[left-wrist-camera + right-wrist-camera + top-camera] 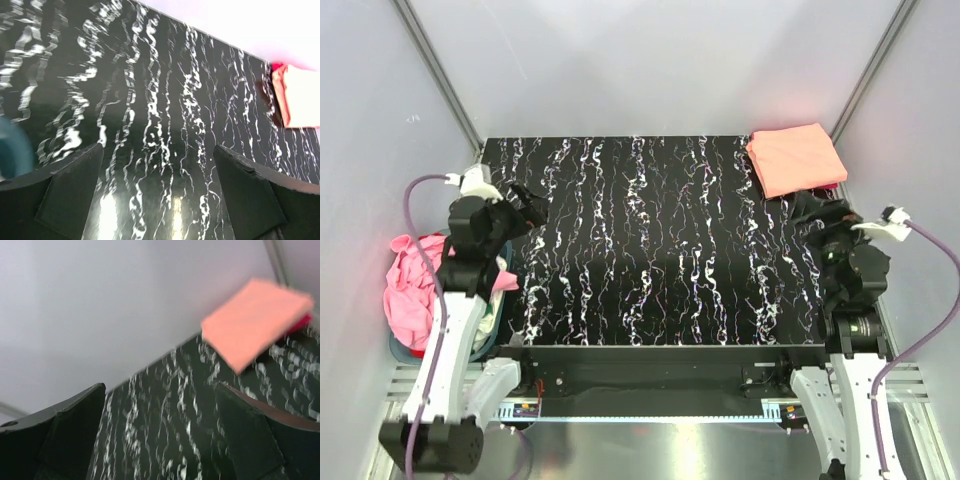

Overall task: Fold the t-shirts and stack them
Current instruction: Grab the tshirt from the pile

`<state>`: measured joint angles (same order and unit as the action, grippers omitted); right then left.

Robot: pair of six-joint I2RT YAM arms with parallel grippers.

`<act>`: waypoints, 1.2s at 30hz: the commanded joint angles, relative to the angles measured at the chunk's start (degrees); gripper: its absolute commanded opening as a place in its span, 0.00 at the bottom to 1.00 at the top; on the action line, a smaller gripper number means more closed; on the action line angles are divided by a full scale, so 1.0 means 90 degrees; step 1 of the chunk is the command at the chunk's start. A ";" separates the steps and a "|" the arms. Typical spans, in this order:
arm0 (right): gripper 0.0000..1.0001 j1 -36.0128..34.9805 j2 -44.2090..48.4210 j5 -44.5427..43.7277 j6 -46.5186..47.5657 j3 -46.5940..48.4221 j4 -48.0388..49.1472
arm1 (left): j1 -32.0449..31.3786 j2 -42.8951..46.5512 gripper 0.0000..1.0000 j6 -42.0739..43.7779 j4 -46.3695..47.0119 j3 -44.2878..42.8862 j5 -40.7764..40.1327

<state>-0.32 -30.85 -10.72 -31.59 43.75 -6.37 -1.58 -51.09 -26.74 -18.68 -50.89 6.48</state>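
Far left, off the table's point(650, 250) left edge: basket point(402, 350) with a pink shirt point(408, 285) bunched up in it and hanging over the rim. There's a scrap of white cloth point(506, 272) on the basket's right side, against the arm. Can't tell what else is in there.

The left arm rises over the basket. Left gripper point(527, 205) is over the table's left edge, in the far half. In the left wrist view its fingers point(70, 195) are wide apart, with only the black, white-veined tabletop showing between them. A blurred teal patch at that view's left edge is the basket.

The middle of the table is just the marbled surface.

Far-right corner: salmon shirt point(795, 158), folded to a flat rectangle and sitting slightly askew on the table. It lies on top of a red shirt point(828, 187), which shows only as a sliver at the stack's near-right edge. The same sliver shows in both wrist views.

Right gripper point(813, 208) is just near of that stack, by the table's right edge. The right wrist view is motion-blurred but clear enough: fingers point(75, 430) spread apart, gripping nothing. The stack is ahead and to the right of them, not touching.
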 commanded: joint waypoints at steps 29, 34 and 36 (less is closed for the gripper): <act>1.00 -0.0004 0.1495 0.4326 -0.1636 -0.1414 -0.2886 | 0.1357 -0.1013 0.99 -0.0320 -0.3805 -0.1348 -0.4871; 1.00 0.0006 0.1202 0.4297 -0.1509 -0.1452 -0.2867 | 0.1972 -0.1120 0.99 -0.0368 -0.3628 -0.1103 -0.4568; 1.00 -0.0004 0.1133 0.4297 -0.1499 -0.1501 -0.2798 | 0.2186 -0.1208 0.99 -0.0378 -0.3579 -0.1074 -0.4393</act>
<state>-0.16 -19.77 26.63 -46.54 28.71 -32.88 16.05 -61.34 -30.06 -53.19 -60.60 -35.33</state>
